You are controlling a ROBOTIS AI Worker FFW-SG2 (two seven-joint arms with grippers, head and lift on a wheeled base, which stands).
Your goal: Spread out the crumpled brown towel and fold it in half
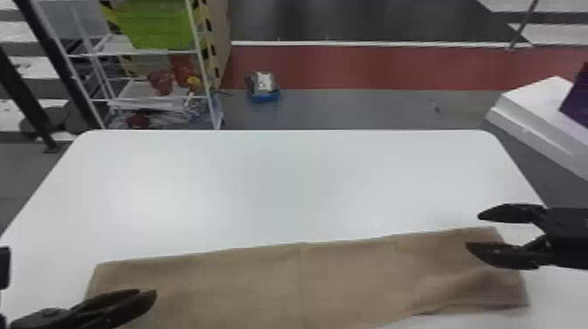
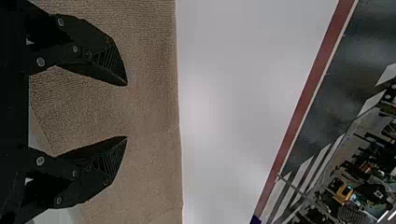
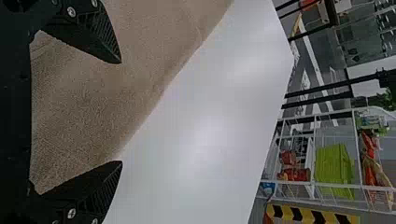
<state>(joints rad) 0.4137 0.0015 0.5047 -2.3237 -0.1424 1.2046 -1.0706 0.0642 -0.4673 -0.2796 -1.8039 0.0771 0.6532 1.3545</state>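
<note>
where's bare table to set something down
The white rectangular table is bare between its far edge and the brown cloth towel. Crowded: near side, where the black left gripper and black right gripper hover at the towel's ends.

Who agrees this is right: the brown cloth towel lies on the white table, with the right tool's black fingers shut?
The right tool is open, not shut, in the head view; the brown towel does lie on the white table.

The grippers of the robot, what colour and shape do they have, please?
The left gripper and the right gripper are both black. Each has two flat fingers tapering to a pointed tip, with fine ridges on the inner faces and small round silver-grey screw heads near the joints.
</note>
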